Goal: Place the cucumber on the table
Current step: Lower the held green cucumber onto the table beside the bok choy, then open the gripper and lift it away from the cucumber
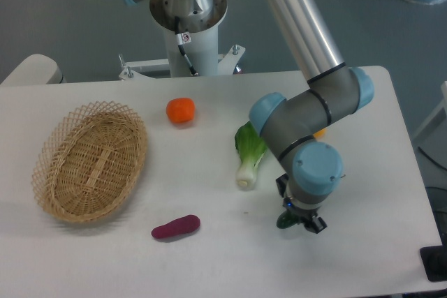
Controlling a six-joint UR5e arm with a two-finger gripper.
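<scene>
The hand (302,222) grips the cucumber (286,220) directly beneath the wrist, low over the white worktop (209,256), well right of the purple vegetable (176,227), so release goes straight down.

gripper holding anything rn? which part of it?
Looks like the cucumber, low over the table. Only a dark green end shows beside the gripper; the arm hides the jaws, so the exact hold point can't be told.

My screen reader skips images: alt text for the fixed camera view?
A robot arm's end effector presses a dark green cucumber near the white table's front edge. Bok choy, orange fruit, purple vegetable and wicker basket lie leftward.
</scene>
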